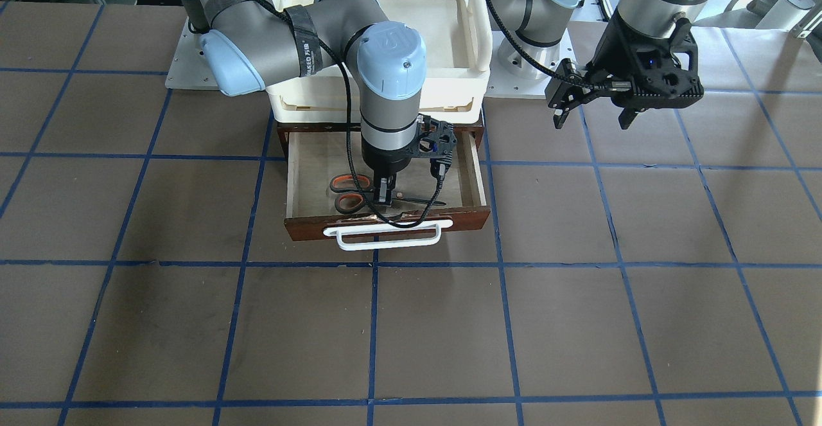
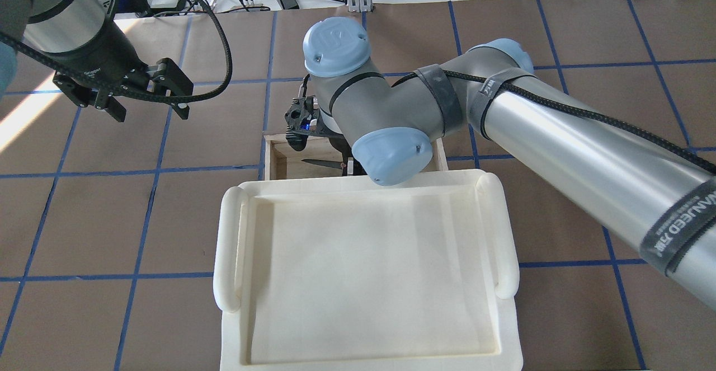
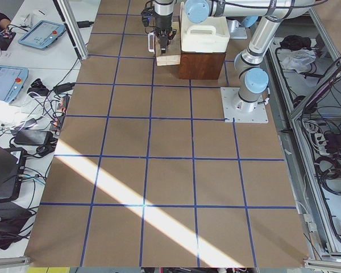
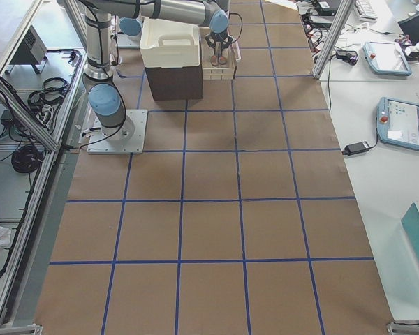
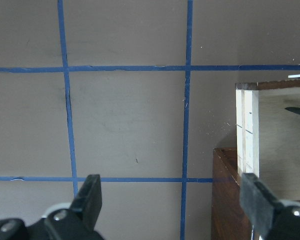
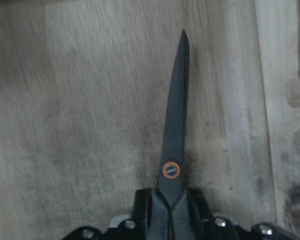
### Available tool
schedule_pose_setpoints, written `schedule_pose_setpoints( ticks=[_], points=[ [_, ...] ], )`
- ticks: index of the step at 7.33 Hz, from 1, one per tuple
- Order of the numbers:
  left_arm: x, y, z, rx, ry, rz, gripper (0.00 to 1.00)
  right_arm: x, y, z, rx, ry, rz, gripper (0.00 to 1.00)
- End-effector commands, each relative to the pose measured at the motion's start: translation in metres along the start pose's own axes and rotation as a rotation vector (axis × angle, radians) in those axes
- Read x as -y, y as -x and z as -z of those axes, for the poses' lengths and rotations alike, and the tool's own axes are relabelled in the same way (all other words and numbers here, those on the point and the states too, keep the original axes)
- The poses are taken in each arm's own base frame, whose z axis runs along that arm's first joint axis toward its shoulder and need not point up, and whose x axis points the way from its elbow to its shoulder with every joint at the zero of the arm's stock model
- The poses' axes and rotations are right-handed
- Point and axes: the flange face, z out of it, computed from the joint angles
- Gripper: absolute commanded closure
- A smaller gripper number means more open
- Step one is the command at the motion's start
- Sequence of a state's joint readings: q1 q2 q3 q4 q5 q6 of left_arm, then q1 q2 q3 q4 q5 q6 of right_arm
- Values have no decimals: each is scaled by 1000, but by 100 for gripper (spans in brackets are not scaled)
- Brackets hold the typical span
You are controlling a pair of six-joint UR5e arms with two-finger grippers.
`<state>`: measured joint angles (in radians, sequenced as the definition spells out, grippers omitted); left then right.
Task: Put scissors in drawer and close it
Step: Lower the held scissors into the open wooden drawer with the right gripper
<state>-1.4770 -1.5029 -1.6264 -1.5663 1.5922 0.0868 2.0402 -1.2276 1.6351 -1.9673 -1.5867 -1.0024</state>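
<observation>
Down inside the open shallow wooden drawer [image 1: 469, 217] with the dark reddish-brown front, my right gripper [image 1: 383, 193] is clamped on the small scissors [image 6: 175, 125] with orange-red and black loop handles, just behind the pivot. The blades sit low over the plywood floor, so a release should barely drop them. My left gripper [image 1: 592, 116] hangs spread wide, empty, beside the drawer, likely placed to push it shut.

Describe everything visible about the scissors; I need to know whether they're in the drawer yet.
The scissors are small, with orange-red and black loop handles, closed dark grey blades and an orange-ringed pivot. They sit level inside the open drawer, low over its pale wooden floor, roughly parallel to its front. The right gripper is clamped on them just behind the pivot; whether they touch the floor is unclear.
</observation>
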Motion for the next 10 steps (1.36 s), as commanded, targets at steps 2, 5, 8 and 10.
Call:
schedule_pose_setpoints(
  ticks=[2,5,8,10],
  points=[
    [-2,3,1,0,-1,-1,0,2,-1,1,-9,-17,-1,100],
    [-2,4,1,2,-1,-1,0,3,-2,-2,-8,-19,2,100],
    [-1,3,2,-1,-6,1,0,5,-3,-5,-10,-22,5,100],
    [-2,3,1,0,-1,-1,0,5,-2,-6,-8,-22,2,100]
  ],
)
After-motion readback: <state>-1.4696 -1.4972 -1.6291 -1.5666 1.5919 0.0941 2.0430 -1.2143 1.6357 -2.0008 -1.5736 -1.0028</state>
